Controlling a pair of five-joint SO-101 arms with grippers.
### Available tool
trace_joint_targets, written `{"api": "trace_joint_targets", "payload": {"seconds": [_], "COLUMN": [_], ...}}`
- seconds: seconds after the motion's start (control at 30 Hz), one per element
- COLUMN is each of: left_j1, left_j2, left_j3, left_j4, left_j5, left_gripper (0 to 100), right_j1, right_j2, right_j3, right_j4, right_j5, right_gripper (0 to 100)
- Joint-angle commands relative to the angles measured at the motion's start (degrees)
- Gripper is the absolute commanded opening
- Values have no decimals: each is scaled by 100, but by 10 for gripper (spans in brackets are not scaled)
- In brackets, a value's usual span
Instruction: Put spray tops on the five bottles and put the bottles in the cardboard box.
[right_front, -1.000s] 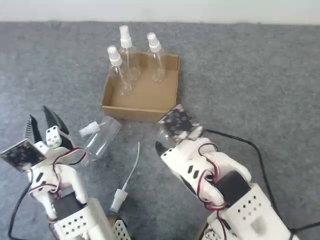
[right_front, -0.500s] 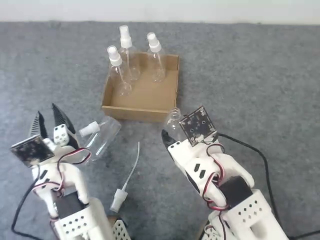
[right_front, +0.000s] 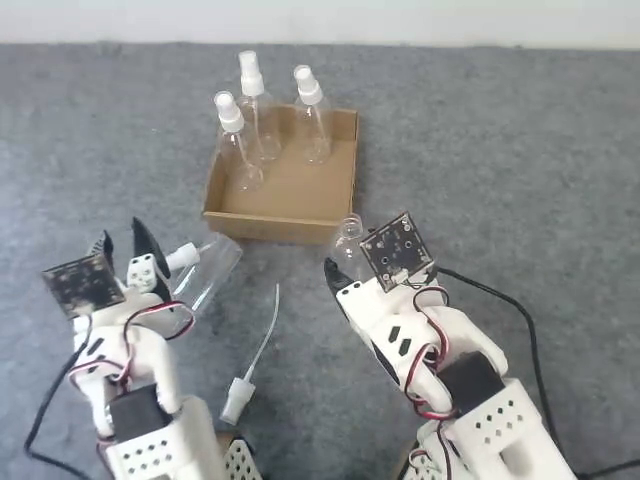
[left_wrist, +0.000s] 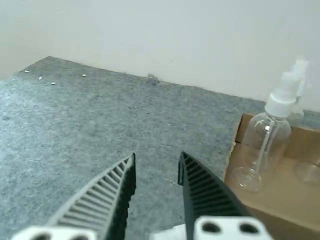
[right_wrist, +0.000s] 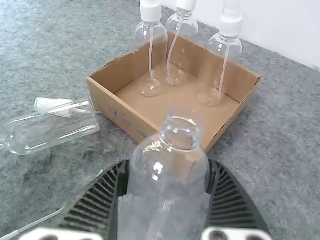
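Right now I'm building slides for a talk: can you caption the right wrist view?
Right gripper holds an uncapped bottle near the cardboard box, where three spray-topped bottles stand.

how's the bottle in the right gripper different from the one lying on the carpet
The held bottle stands upright; the lying bottle is on its side. The held bottle is open-necked; the lying bottle is too. The right gripper clamps only the held bottle. Both are clear.

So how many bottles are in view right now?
5. Three spray-topped bottles stand in the cardboard box; a fourth, untopped bottle lies on the carpet before it; the right gripper holds an open-necked bottle.
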Motion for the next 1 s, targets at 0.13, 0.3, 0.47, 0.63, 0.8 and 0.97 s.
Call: {"api": "trace_joint_targets", "payload": {"seconds": [0.13,0.3,0.47,0.63,0.8,0.97], "left_j1": [255,413,633,642,659,659], "left_j2": [9,18,18,18,26,26], "left_j3": [-505,-514,-664,-673,-910,-971], "left_j4": [396,466,765,765,1099,1169], "left_j5": [-387,-598,-703,-703,-826,-879], "left_gripper": [135,135,135,135,135,135], "right_j1": [92,92,92,92,92,92], "right_j2": [-110,-136,-154,-145,-136,-136], "right_j3": [18,343,431,440,440,457], "right_j4": [-154,-629,-760,-778,-778,-778], "right_j5": [-26,-26,-18,-18,-18,-18], "right_gripper": [101,101,101,101,101,101]}}
